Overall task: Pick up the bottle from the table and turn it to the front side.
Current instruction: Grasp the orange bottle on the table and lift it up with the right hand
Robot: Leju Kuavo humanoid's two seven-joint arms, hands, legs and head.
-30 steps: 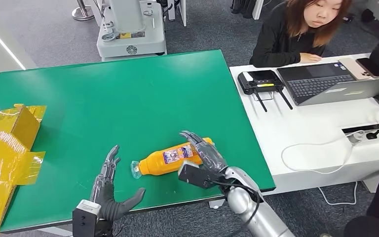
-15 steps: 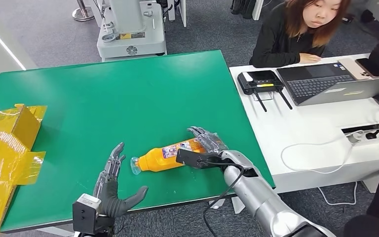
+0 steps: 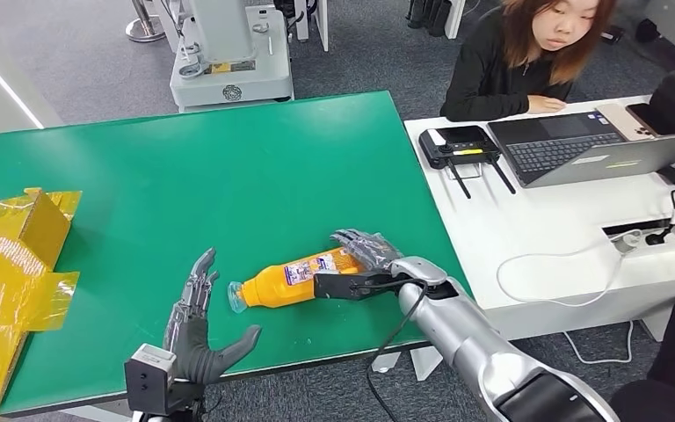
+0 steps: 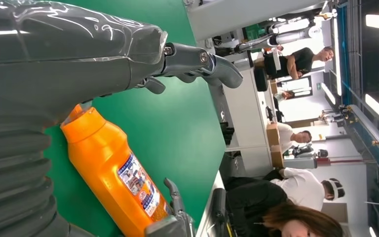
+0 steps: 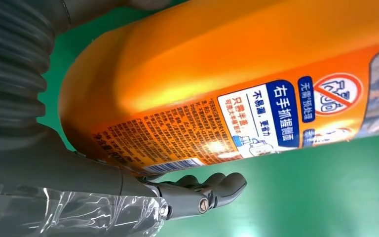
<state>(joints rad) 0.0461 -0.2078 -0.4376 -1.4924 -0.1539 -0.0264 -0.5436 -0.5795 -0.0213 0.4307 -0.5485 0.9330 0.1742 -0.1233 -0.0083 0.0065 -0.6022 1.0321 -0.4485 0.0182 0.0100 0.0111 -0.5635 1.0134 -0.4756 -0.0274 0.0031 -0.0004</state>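
One orange bottle (image 3: 294,279) lay on its side on your green surface (image 3: 228,176), cap toward the open, empty left hand (image 3: 198,330); your right hand (image 3: 371,255) cupped its base.

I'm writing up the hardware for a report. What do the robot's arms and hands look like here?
The right arm is a silver, rounded tube with a black cable looping along it and a black box at the wrist. The right hand and left hand are dark grey, with slim jointed fingers, ribbed grey wrist covers and clear plastic film over them.
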